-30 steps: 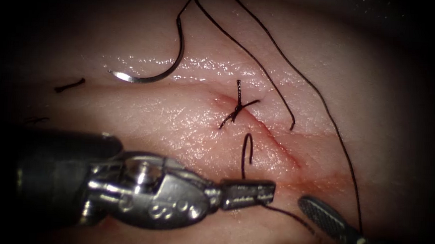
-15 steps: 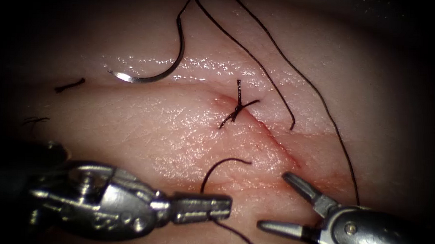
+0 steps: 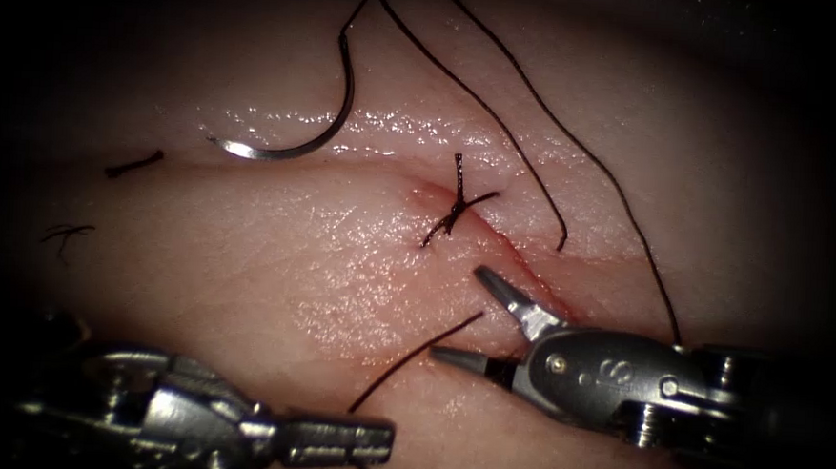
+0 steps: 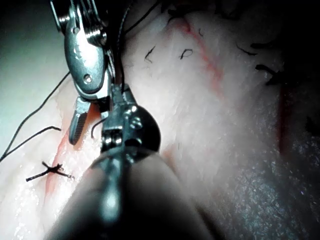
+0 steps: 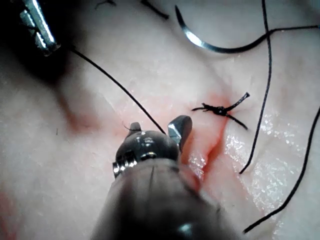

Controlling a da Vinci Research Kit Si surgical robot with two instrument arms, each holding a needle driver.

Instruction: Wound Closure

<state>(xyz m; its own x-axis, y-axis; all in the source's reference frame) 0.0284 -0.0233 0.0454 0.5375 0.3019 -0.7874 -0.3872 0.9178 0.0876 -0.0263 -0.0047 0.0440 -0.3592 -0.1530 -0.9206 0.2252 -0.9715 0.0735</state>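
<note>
The curved needle (image 3: 289,148) lies free on the tissue (image 3: 274,246), left of the cut (image 3: 530,274), and is in neither tool; the needle (image 5: 210,46) is not in the tissue. A knotted stitch (image 3: 456,208) sits across the cut's upper end. My left tool (image 3: 369,440) is low on the left, shut on a short thread tail (image 3: 421,359) that rises toward the cut. My right tool (image 3: 462,313) reaches in from the right with jaws open around where that tail leaves the skin, holding nothing. In the right wrist view the thread tail (image 5: 115,82) runs between the open right tool (image 5: 157,127).
Long thread (image 3: 539,107) trails from the needle's rear end over the tissue's top, with strands running down the right side. Cut ends of thread (image 3: 135,162) lie at the far left. Red fluid (image 3: 613,345) stains the cut's lower end.
My left tool drew back to the lower left, pulling the thread tail out straight. My right tool moved in from the lower right, jaws open, up to where the tail leaves the skin beside the cut.
</note>
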